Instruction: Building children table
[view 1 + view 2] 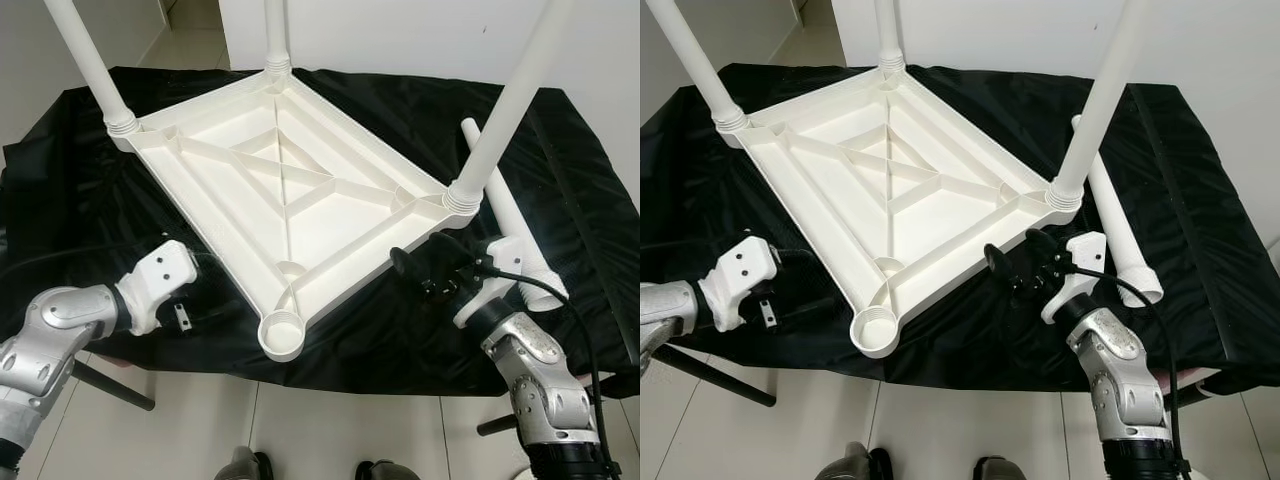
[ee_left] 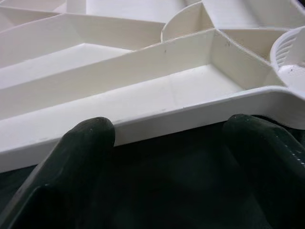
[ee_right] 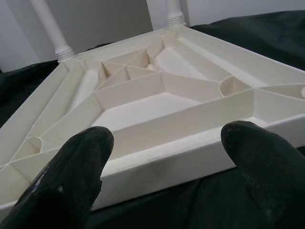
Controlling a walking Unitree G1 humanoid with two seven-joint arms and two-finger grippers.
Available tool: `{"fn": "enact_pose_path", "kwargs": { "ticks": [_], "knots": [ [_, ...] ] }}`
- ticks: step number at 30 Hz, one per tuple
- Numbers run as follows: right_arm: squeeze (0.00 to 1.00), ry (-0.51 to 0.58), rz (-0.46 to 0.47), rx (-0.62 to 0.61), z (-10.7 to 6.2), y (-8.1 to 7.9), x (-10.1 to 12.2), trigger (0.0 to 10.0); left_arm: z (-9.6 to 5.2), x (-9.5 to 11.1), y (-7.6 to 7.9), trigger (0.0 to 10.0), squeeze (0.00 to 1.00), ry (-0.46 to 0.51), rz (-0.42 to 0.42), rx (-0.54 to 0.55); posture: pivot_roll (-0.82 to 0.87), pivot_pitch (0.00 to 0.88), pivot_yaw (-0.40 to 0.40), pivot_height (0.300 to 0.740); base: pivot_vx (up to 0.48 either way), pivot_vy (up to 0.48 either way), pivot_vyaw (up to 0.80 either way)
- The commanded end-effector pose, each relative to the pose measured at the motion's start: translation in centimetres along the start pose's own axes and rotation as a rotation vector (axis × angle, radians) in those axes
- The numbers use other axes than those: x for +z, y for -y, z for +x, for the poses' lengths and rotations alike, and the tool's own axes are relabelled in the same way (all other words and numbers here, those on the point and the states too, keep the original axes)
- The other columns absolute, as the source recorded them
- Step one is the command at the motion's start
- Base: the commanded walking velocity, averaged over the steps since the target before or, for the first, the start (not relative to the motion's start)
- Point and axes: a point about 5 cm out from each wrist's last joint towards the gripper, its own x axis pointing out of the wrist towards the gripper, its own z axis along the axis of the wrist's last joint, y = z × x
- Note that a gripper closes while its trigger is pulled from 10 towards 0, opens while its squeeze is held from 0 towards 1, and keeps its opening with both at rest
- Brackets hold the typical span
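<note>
A white plastic table top (image 1: 236, 168) lies upside down on a black cloth. Three white legs stand in its corner sockets: back left (image 1: 92, 62), back (image 1: 277, 35) and right (image 1: 505, 110). The near corner socket (image 1: 281, 334) holds nothing. A loose white leg (image 1: 514, 226) lies on the cloth to the right. My left gripper (image 2: 167, 138) is open, low at the top's left rim (image 2: 157, 117). My right gripper (image 1: 425, 258) is open too, just off the near right rim (image 3: 157, 160), with nothing between its fingers (image 3: 76, 162).
The black cloth (image 1: 580, 200) covers the whole work table and hangs over its front edge (image 1: 400, 375). Beyond that is tiled floor (image 1: 330, 430). A white wall (image 1: 420, 35) stands close behind. A black cable (image 1: 590, 350) runs along my right arm.
</note>
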Motion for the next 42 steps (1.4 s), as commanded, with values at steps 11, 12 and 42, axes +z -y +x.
{"fn": "enact_pose_path", "kwargs": {
  "ticks": [11,12,42],
  "knots": [
    [0.0,-0.018,-0.014,-0.014,-0.7,0.4,0.2,10.0,0.3,0.2,1.6,10.0,0.0,-0.033,0.082,-0.409,-0.13,0.197,0.074,0.74,0.0,0.0,0.0],
    [0.0,-0.019,-0.014,-0.016,-0.8,0.4,0.2,10.0,0.3,0.2,1.6,10.0,0.0,-0.035,0.095,-0.414,-0.13,0.197,0.077,0.74,0.0,0.0,0.0],
    [0.0,-0.061,-0.018,-0.02,-2.6,-0.6,-0.3,10.0,1.5,0.1,3.5,8.4,0.0,-0.008,0.174,-0.619,-0.17,0.229,0.141,0.74,0.0,0.0,0.0]
  ]
}}
